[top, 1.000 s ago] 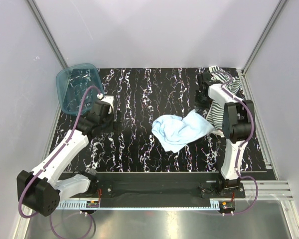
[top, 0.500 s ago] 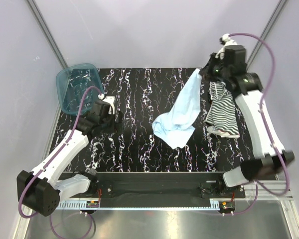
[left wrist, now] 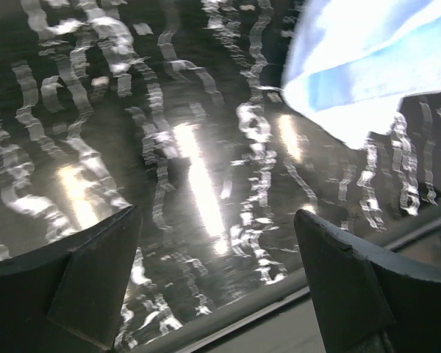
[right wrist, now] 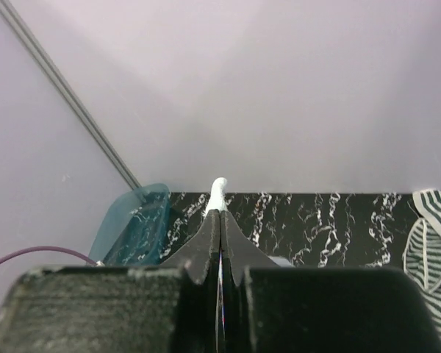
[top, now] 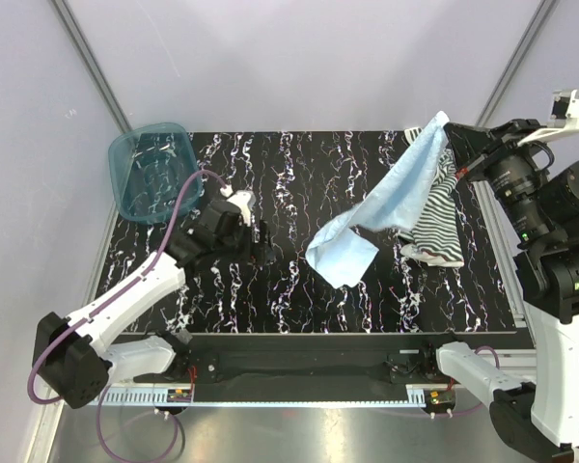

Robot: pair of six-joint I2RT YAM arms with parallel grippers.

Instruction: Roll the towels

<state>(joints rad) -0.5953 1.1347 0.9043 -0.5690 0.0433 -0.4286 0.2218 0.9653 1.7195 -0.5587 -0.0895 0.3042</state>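
From above, the teal basket point(top: 150, 172) sits in the far left corner of the black marbled table point(top: 299, 309). Near it, on its right and towards the arm bases, the left gripper point(top: 261, 246) hangs over bare table with nothing in it. Well to the basket's right, the pale blue towel point(top: 405, 183) stretches in a slanting band. Its top corner is pinched in the right gripper point(top: 449, 130), high above the table's far right corner, and its lower end is bunched low near the table's middle. The striped towel point(top: 439, 236) lies crumpled on the table farther still from the basket, partly behind the blue one.

The left wrist view shows what the overhead cannot: that gripper's point(left wrist: 217, 283) two dark fingers point(left wrist: 81, 287) stand wide apart and touch nothing. The blue towel's point(left wrist: 367, 66) lower end shows beyond them at upper right.

The right wrist view looks along that gripper point(right wrist: 220, 220), its jaws pressed tight together with only a pale sliver of cloth point(right wrist: 219, 187) poking past the tips. The rest of the blue towel is hidden here. The basket point(right wrist: 136, 220) appears to the left of the tips and the striped towel point(right wrist: 434, 235) at the far right edge.
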